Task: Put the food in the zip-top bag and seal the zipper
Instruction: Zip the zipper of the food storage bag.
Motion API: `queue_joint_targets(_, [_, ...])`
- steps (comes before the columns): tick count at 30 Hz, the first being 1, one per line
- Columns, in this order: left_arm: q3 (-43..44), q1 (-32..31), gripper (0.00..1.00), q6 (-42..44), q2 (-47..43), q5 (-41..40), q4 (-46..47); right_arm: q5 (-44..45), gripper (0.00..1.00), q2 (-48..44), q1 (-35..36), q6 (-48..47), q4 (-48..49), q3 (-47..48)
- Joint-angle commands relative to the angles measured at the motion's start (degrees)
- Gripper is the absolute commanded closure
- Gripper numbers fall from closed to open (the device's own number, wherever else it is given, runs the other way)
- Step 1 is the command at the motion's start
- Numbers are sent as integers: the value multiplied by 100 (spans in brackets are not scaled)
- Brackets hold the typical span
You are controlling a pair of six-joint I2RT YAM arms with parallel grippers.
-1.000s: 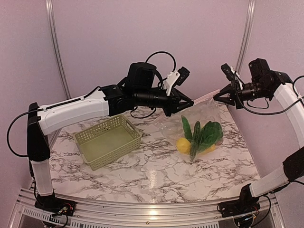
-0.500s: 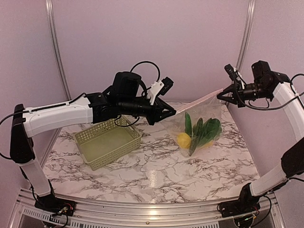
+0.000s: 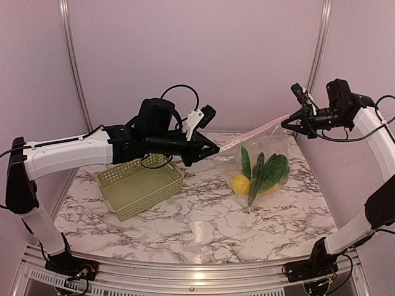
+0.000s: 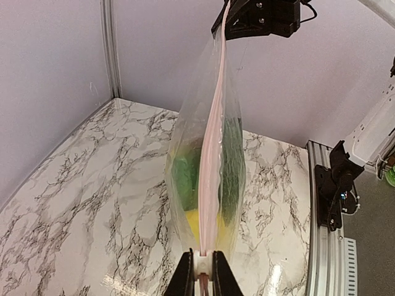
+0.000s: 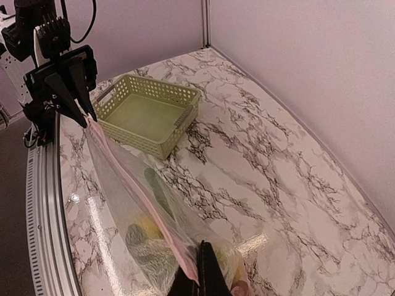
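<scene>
Marble desk [image 3: 203, 228]. Left end effector [image 3: 213, 150] clenched on zipper [image 3: 253, 132] left end, right end effector [image 3: 289, 123] clenched on its right end, strip taut between. Below hangs zip-top bag [image 3: 262, 148], centre-right, food [image 3: 262, 172] inside. Left wrist view: strip edge-on. Top view adds basket [image 3: 139, 182], left.

The zip-top bag [image 3: 262, 161] hangs over the far right of the table [image 3: 197, 231]. Its zipper [image 3: 253, 132] is stretched taut between the left gripper [image 3: 215, 150] and the right gripper [image 3: 284, 124], both pinched on it, and this line bars the far middle. The food [image 3: 258, 172] bulges the bag's bottom low over the marble. The basket [image 3: 141, 184] fills the left, under the left arm [image 3: 80, 151]. Open marble runs along the near side and between basket and bag. Walls [image 3: 185, 61] close the far and right sides.
</scene>
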Motion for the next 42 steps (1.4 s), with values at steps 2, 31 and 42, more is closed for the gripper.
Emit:
queue_joint_targets(2, [-286,121,100,-11,-215,-62,-465,119,100,38,-228,151,507,50])
queue_joint_targets(31, [1525,602,98,1492,1121,244,-1419,-505,94,368,-180,-1080,1858,-1330])
queue_joint_targets(42, [148,241,41,899,23,374,-1347,-483,37,-260,-248,-2322,-883,-1190])
